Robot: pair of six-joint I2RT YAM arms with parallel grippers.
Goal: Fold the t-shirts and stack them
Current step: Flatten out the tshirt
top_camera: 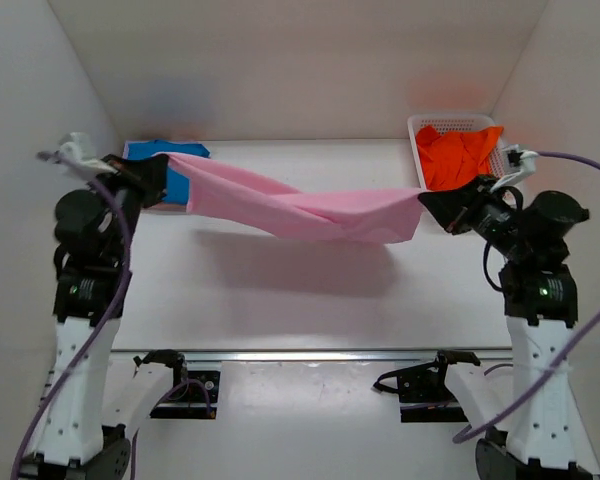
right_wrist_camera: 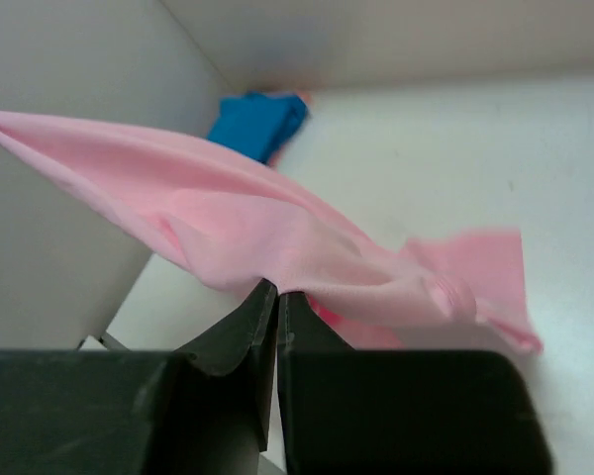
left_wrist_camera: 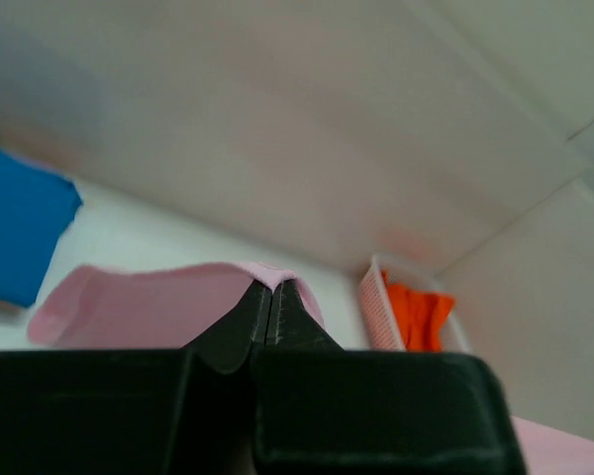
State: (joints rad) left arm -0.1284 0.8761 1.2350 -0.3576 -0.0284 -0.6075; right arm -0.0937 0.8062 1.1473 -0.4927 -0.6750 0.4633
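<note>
1 pink shirt (top_camera: 300, 210), taut between left gripper (top_camera: 165, 170) and right gripper (top_camera: 425, 200), both clenched on it. 1 blue shirt (top_camera: 145, 150) at 10 o'clock; 1 orange shirt (top_camera: 460, 152), in basket (top_camera: 450, 120), 2 o'clock.

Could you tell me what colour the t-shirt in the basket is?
The t-shirt is orange, seen best in the top external view.

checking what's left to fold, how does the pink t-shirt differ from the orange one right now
The pink t-shirt hangs stretched in the air between the left gripper and right gripper, both shut on it; the orange t-shirt is held by neither. The pink one is drawn out long; the orange one sits bunched in the basket at the far right. Neither is folded yet.
</note>
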